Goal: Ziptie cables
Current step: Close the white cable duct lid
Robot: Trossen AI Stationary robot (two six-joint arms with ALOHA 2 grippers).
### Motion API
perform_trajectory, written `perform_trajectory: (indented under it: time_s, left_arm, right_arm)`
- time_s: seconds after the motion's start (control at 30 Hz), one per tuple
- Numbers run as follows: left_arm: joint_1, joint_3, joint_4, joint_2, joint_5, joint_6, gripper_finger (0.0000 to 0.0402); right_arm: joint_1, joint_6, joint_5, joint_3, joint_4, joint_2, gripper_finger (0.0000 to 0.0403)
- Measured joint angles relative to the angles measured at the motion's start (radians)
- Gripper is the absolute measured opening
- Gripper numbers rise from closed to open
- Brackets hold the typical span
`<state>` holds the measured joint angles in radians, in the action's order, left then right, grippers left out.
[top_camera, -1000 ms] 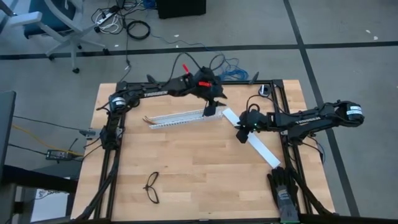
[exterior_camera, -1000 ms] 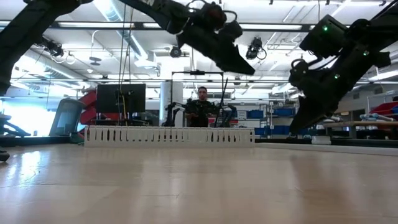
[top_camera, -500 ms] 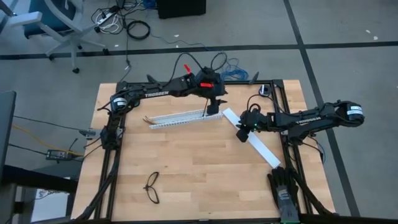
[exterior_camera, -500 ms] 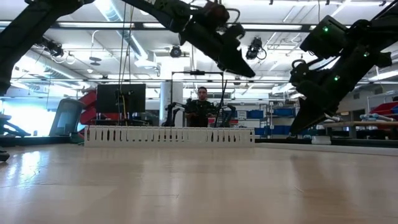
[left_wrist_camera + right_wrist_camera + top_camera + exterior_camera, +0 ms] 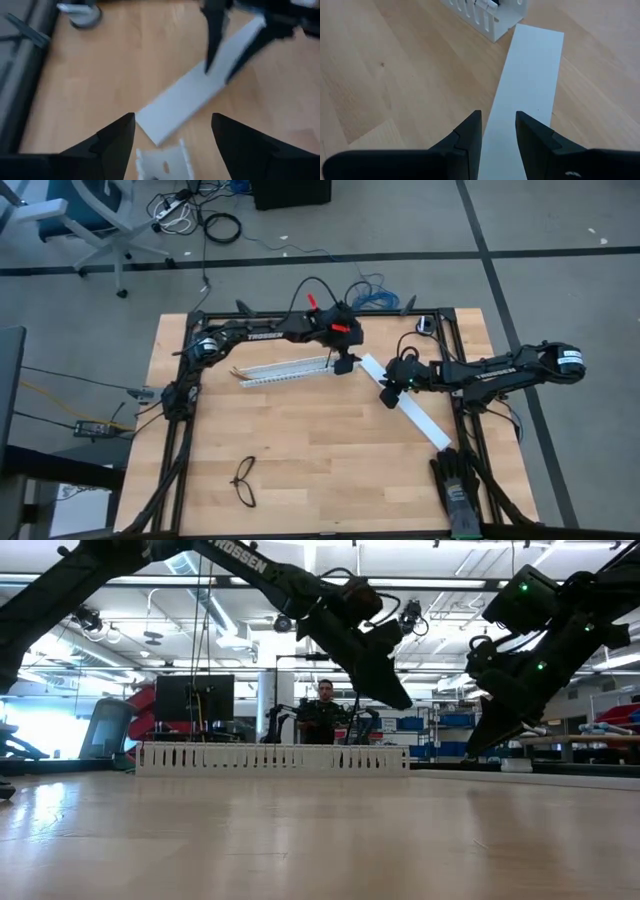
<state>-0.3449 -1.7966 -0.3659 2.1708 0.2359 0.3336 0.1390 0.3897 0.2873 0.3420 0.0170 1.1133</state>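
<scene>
Left gripper point(image 5: 342, 365): fingers spread, nothing grasped; held just above near end of slotted white duct point(image 5: 285, 367). Cables point(image 5: 236, 369): faintly made out at duct's opposite end, well apart. Ziptie: not discerned. Right gripper point(image 5: 388, 397): narrowly parted, empty, held over flat white strip point(image 5: 420, 415).

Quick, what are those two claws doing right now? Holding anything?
Left gripper: open, empty, above the slotted white duct's end.
Right gripper: open, empty, over the flat white strip.
</scene>
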Motion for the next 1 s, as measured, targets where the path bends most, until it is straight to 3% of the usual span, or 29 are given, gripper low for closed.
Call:
perform_trajectory:
  time_s: [0.4,1.0]
  left_arm:
    - [0.002,0.0,-0.129,0.063,-0.007,0.048,0.0273]
    - [-0.008,0.001,-0.091,0.097,-0.028,0.032,0.0273]
  right_arm:
    - [0.0,0.0,0.0,0.0,-0.014,0.0,0.0107]
    - [0.0,0.0,0.0,0.0,-0.019,0.0,0.0107]
